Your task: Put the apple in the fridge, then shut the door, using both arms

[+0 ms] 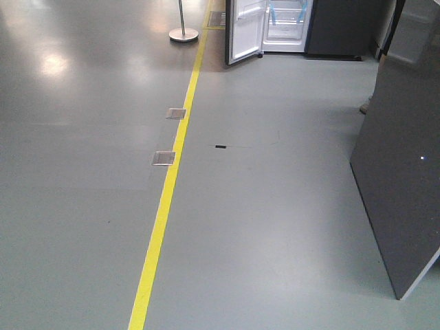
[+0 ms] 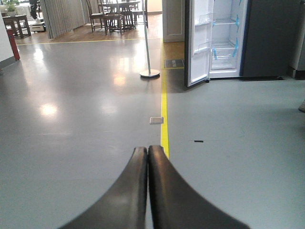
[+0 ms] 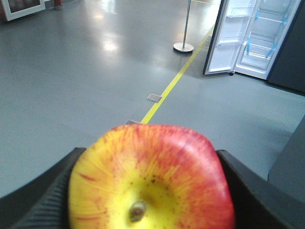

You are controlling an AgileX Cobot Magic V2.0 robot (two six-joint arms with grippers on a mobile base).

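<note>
Grey floor (image 1: 275,206) separates us from the far fridge (image 1: 285,27), its door (image 1: 244,31) swung open; our right gripper (image 3: 148,191) clamps the apple (image 3: 150,162), left gripper (image 2: 147,153) fingers pressed together on nothing, so we judge the carry-to-fridge step in hand: next, drive up close.

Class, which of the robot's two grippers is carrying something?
The right gripper: its jaws clamp the apple; the left gripper is shut and empty.

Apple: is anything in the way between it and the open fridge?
Nothing visible. The red-and-yellow apple sits in the right gripper, and only bare grey floor stretches to the tall dark grey fridge, its door open.
</note>
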